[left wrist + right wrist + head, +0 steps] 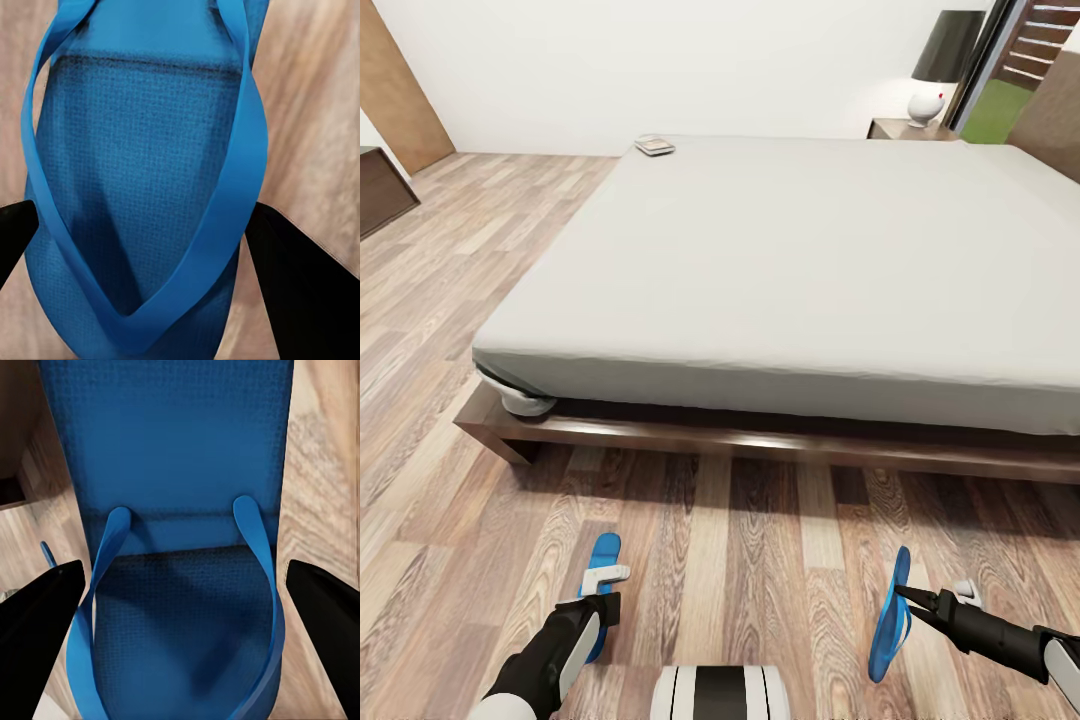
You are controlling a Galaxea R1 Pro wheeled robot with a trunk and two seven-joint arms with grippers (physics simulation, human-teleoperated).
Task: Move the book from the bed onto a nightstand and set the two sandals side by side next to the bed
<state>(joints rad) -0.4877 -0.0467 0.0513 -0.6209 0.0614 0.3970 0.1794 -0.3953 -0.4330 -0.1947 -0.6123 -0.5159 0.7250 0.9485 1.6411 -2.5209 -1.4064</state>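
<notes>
Sandals, both bright blue, are held in the robot's two grippers above the wood-plank floor [450,260] of a white-walled bedroom, just short of the near side of the bed [780,260]. That bed, a broad pale grey mattress on a dark brown platform frame, spans most of the head view. Beyond its far right corner stands a dark nightstand [895,128] carrying a white-based lamp [935,70] with a dark shade, beside a window showing grass. A small pale book [655,146] lies flat at the mattress's far left corner. The left sandal [600,590] is held off the planks by the left gripper [603,592], whose black fingers [300,292] flank its sole in the wrist view. The right sandal [890,625] is on edge, clamped by the right gripper [908,598], well apart from its mate.
</notes>
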